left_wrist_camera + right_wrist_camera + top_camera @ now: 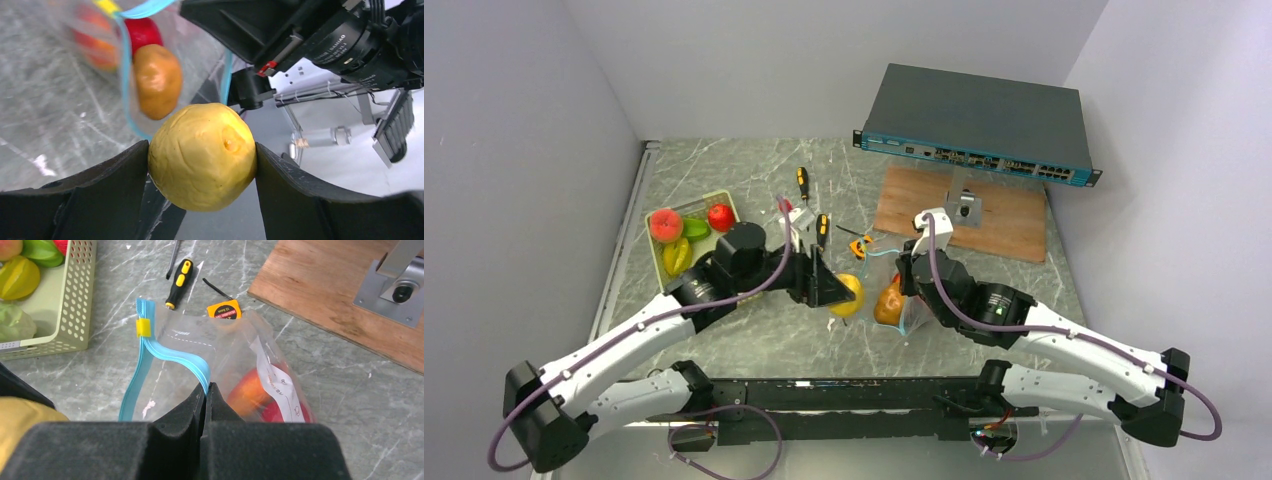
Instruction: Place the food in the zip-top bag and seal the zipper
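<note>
My left gripper (202, 155) is shut on a yellow toy fruit (202, 155), seen from above (848, 294) just left of the bag. The clear zip-top bag (250, 365) lies open, with its teal-blue zipper (172, 354) held up in a loop and a yellow slider (143, 327) at its far end. My right gripper (206, 389) is shut on the zipper's upper lip. Orange and red fruits (255, 397) lie inside the bag; the left wrist view shows an orange one (157, 80) and a red one (142, 32). Several more fruits (686, 235) sit in the pale green tray (724, 198).
A yellow-and-black tape measure (224, 310) and a screwdriver (179, 284) lie just beyond the bag. A second screwdriver (802, 182) lies farther back. A wooden board (964, 212) with a metal bracket and a network switch (976, 125) stand at the back right.
</note>
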`<control>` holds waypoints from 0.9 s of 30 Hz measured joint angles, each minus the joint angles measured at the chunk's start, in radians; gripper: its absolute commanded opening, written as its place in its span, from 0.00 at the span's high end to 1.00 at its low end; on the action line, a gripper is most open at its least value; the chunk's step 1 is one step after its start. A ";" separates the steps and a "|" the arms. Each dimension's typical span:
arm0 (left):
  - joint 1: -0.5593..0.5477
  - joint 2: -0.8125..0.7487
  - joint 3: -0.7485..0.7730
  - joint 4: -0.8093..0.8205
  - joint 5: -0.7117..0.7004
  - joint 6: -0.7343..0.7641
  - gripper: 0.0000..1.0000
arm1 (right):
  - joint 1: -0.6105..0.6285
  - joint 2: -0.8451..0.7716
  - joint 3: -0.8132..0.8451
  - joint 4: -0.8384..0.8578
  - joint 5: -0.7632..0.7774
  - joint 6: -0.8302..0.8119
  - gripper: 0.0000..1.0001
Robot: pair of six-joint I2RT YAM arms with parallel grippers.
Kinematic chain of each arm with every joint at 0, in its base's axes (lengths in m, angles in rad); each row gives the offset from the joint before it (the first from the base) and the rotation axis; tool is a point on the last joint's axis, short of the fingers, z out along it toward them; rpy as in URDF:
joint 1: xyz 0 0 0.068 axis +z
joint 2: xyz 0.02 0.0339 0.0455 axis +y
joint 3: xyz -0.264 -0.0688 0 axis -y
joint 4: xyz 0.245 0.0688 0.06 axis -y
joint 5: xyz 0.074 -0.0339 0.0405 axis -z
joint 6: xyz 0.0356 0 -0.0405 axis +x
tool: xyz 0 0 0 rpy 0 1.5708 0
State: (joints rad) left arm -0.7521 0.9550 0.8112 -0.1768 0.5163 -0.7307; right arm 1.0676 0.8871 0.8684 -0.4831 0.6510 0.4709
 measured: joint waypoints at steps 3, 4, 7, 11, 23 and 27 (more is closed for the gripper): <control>-0.068 0.060 0.021 0.052 -0.006 -0.023 0.50 | 0.000 0.006 0.000 0.014 -0.006 0.000 1.00; -0.085 0.085 0.031 0.066 -0.011 -0.025 0.50 | 0.000 0.008 0.000 0.019 -0.008 0.000 1.00; -0.116 0.166 0.074 0.082 -0.016 -0.034 0.52 | 0.000 0.011 0.000 0.022 -0.013 0.000 1.00; -0.123 0.289 0.164 0.079 -0.006 -0.061 0.56 | 0.000 0.010 0.000 0.030 -0.031 -0.005 1.00; -0.145 0.307 0.142 0.173 -0.169 -0.021 0.62 | -0.006 -0.019 0.000 0.063 -0.053 0.010 1.00; -0.158 0.305 0.058 0.287 -0.244 0.007 0.64 | -0.006 -0.025 0.000 0.063 -0.066 0.075 1.00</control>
State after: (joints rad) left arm -0.9100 1.2598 0.8696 0.1104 0.2722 -0.7235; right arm 1.0611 0.8619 0.8684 -0.4206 0.5850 0.5457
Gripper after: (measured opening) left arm 0.750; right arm 0.007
